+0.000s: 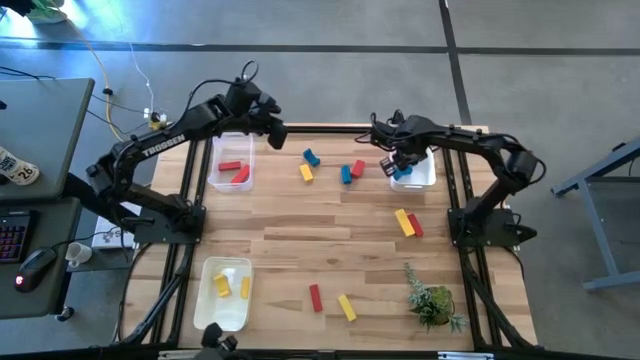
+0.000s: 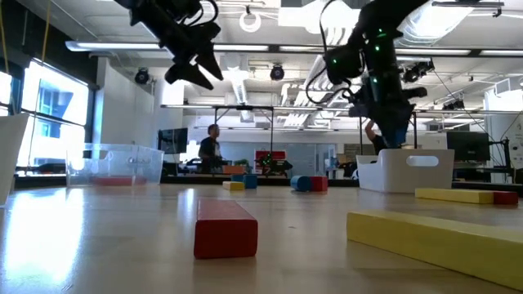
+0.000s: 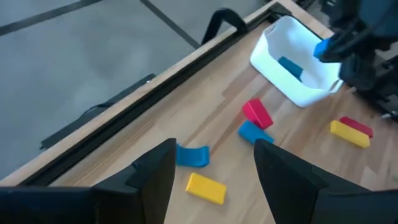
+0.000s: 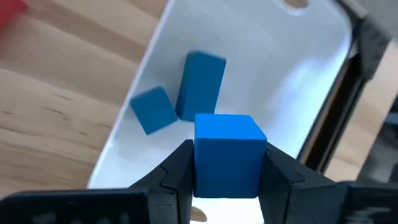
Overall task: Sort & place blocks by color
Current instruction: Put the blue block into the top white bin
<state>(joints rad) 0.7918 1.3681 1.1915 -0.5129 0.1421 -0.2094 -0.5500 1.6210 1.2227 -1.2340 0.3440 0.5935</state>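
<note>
1. Overhead, both grippers are hovering at the far edge, clear bin (image 1: 231,166) showing.
2. Left gripper (image 3: 211,171) is gaping apart, empty.
3. Right gripper (image 4: 225,163) is clamping a blue cube (image 4: 227,154) over the white bin (image 4: 292,74).

A grey floor (image 1: 330,25) crossed by dark lines surrounds the wooden desk (image 1: 330,235). Beside it stands a grey side table (image 1: 40,110) with a keyboard (image 1: 10,240) and mouse (image 1: 35,265). Beyond the desk lies an open hall with bright windows (image 2: 49,106), long ceiling lights (image 2: 270,51), exposed pipes and a person (image 2: 210,147) standing far off.
</note>
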